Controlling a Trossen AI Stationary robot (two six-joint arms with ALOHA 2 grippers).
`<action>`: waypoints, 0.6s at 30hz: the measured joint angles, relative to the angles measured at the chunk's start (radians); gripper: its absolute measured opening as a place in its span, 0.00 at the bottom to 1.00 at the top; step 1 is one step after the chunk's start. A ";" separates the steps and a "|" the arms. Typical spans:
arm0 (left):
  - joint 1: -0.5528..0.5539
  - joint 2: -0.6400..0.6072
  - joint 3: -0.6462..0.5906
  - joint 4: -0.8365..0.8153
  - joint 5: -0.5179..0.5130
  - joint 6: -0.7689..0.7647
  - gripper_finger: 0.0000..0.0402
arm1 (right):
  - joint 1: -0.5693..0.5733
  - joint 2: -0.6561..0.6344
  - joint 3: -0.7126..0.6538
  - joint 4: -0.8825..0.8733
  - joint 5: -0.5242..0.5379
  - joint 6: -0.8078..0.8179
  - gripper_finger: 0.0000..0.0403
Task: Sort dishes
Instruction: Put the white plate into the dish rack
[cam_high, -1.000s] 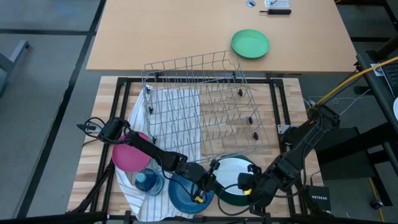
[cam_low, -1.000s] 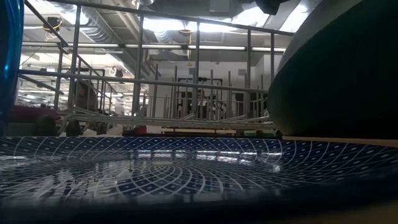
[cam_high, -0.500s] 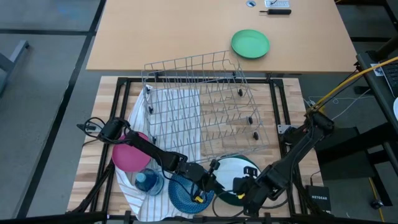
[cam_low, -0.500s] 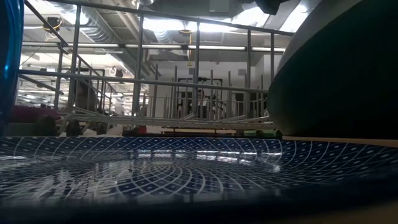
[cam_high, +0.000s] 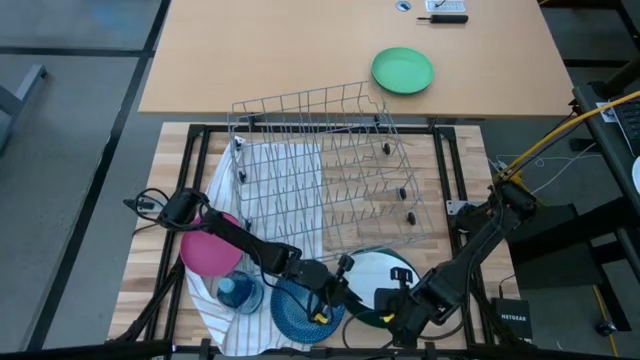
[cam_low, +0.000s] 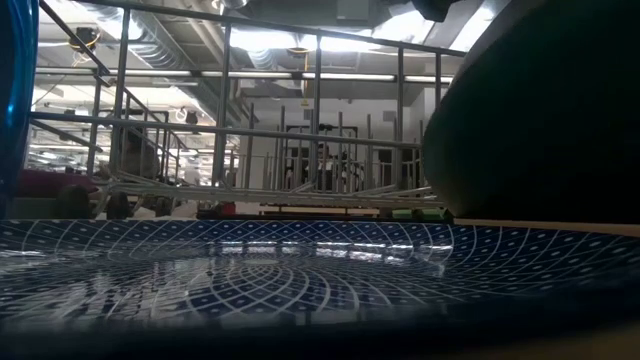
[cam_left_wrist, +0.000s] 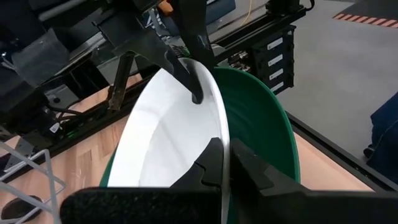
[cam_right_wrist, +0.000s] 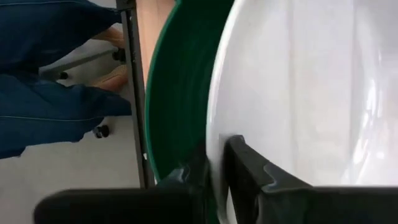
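From above, a wooden work surface (cam_high: 150, 200) in a black frame sits below a larger tan table (cam_high: 300, 50), where a vivid green plate (cam_high: 402, 71) lies just right of centre. A wire dish rack (cam_high: 325, 165) stands mid-surface, partly on a striped cloth (cam_high: 290, 170). Near left lie the magenta plate (cam_high: 208, 250), a small blue container (cam_high: 238, 292) and the speckled blue plate (cam_high: 298, 312). The white plate, with a separate dark green plate behind it, sits just right of the blue one, gripped from both sides: the left gripper (cam_high: 343, 290) on its left rim, the right gripper (cam_high: 392, 312) on its near rim.

The low view, level with the surface, fills with the blue plate's patterned face (cam_low: 300, 270); the dark green plate's underside looms right, with rack wires (cam_low: 318, 130) and a ceiling of ducts and lights behind.

The left wrist view shows what the others hide: its fingers (cam_left_wrist: 211, 165) pinched narrow on the plate's rim (cam_left_wrist: 221, 118), the other arm's finger (cam_left_wrist: 194, 74) hooked over the far rim, grey floor beyond.

The right wrist view has its fingers (cam_right_wrist: 249, 168) clamped narrow on the rim (cam_right_wrist: 214, 93), and a person's blue clothing (cam_right_wrist: 56, 74) off the table edge.
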 joint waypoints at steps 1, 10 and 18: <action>0.000 0.000 0.000 -0.003 0.002 0.000 0.00 | 0.000 0.000 0.000 0.002 0.001 -0.004 0.09; 0.000 0.000 0.000 -0.012 0.019 -0.032 0.09 | -0.001 0.004 -0.002 0.022 0.010 -0.016 0.10; 0.003 -0.001 0.003 -0.065 0.069 -0.099 0.19 | -0.002 0.004 -0.002 0.028 0.029 -0.044 0.09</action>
